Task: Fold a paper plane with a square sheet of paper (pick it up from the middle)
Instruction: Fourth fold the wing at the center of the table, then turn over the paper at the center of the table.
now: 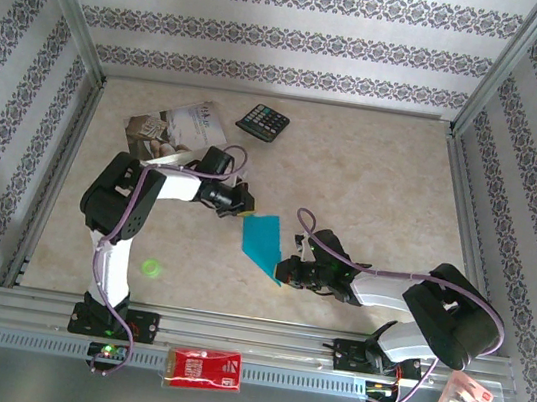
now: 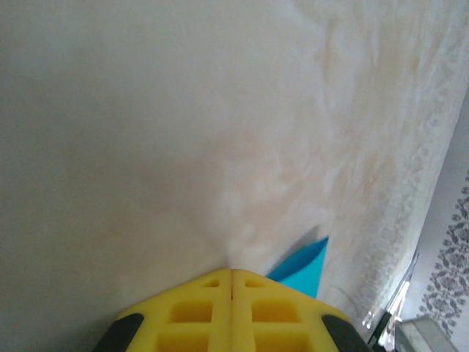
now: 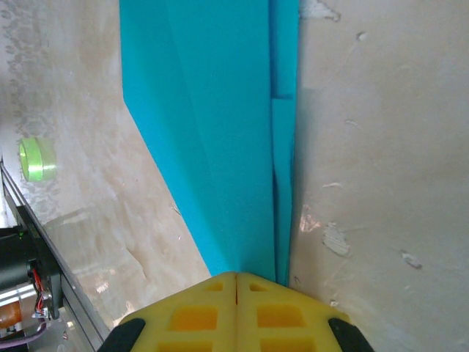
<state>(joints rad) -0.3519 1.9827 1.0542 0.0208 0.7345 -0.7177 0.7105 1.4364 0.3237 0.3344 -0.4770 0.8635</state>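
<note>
Evidently mid-fold: the turquoise-blue paper sheet lies creased lengthwise, clenched right gripper on its narrow end, clenched left gripper beside a corner. Next likely needs crease pressing.

From the sheet of paper at the table centre: book at 10 o'clock, calculator at 12 (right of the book), tape roll at 8.

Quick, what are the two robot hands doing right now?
Left gripper: jaws shut; blue paper peeks out beside it, grip unclear.
Right gripper: jaws shut on the blue paper's pointed end.
</note>
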